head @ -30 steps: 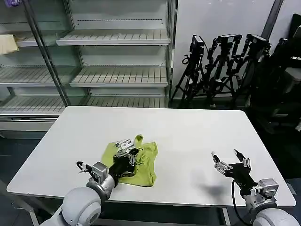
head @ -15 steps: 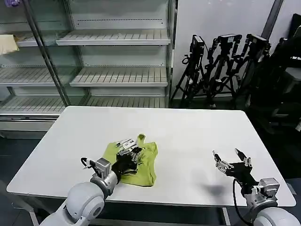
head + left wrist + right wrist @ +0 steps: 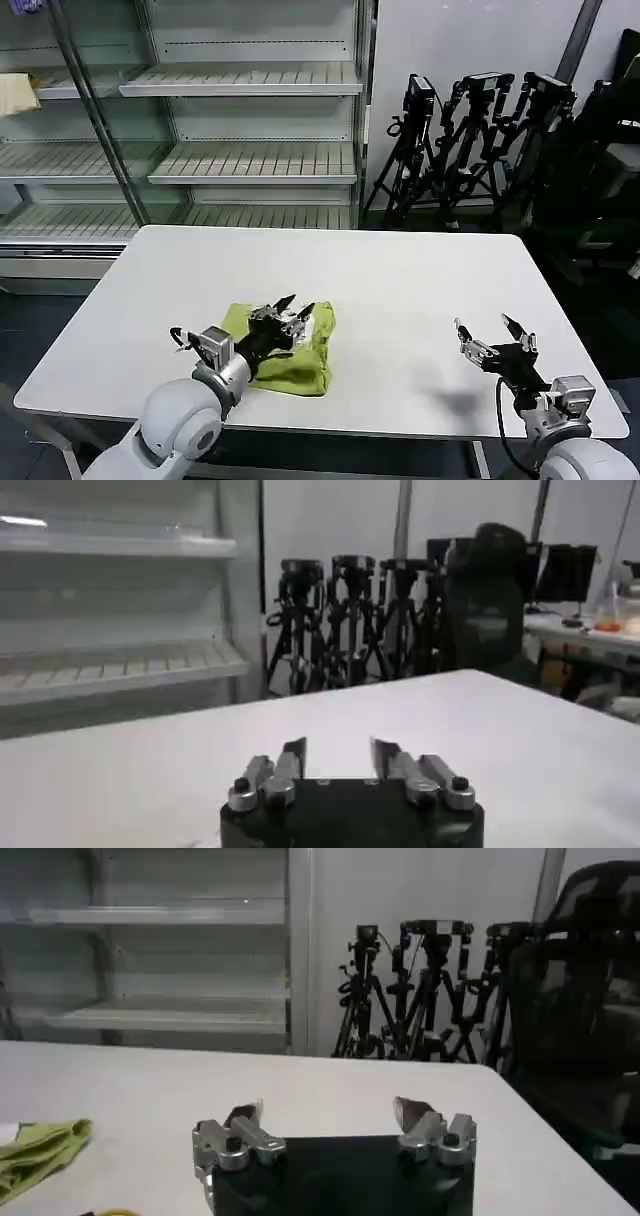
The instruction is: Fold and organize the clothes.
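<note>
lime t-shirt (image 3: 290,355) folded on white table (image 3: 400,290), left claw (image 3: 291,306) spread above it, right claw (image 3: 497,335) spread, seemingly empty shelves (image 3: 250,160) behind

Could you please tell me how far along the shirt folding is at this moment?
Done: the T-shirt lies as a folded square on the table, near the front edge. In hand: nothing; the left tool hovers open just above it, gripping no fabric. The right tool waits open over bare table. Left: possibly tidying or placing the folded shirt.
</note>
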